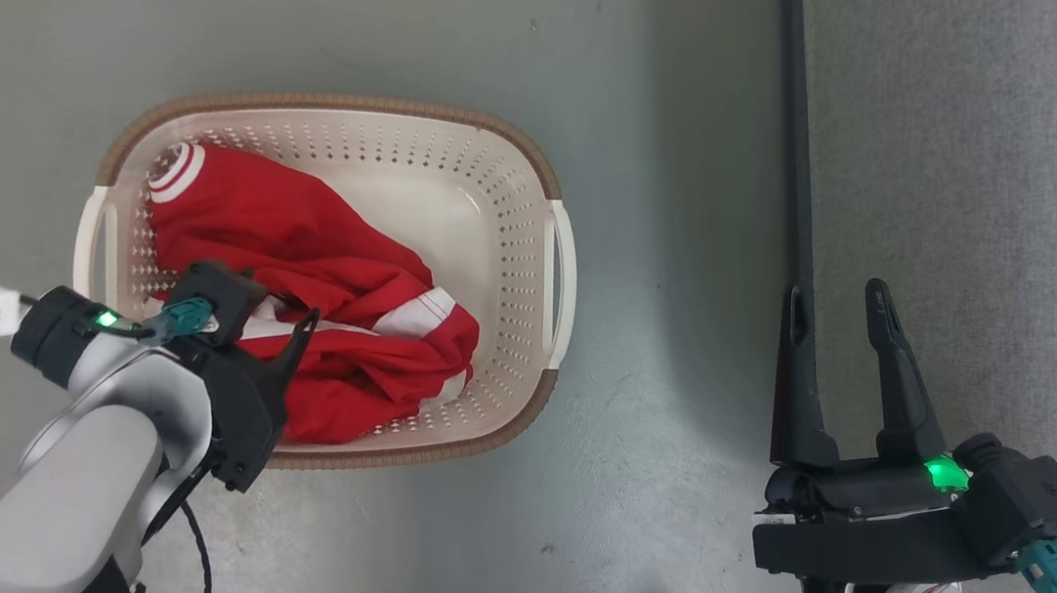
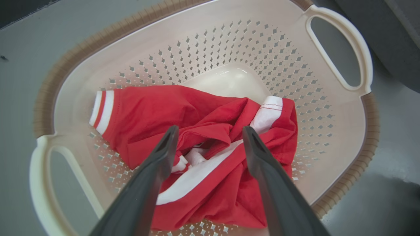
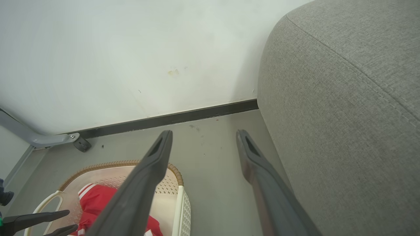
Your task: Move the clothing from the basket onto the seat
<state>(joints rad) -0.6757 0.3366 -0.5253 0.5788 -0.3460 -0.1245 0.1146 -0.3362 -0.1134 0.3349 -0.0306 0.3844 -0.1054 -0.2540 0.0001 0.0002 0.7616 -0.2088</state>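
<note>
My left tool (image 2: 210, 129) hangs open over the clothing (image 2: 147, 111) at the basket's (image 2: 210, 42) seven o'clock, where a shallow pinch could slip free.

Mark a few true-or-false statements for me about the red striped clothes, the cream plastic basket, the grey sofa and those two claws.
1. The red, white-striped fabric clothing lies inside the cream perforated plastic basket. True.
2. The left gripper is clamped on the clothing. False: it hangs open over it, gripping nothing.
3. The right gripper holds a garment. False: it is open and empty, beside the grey woven-fabric seat.
4. The seat stands to the robot's right of the basket. True.
</note>
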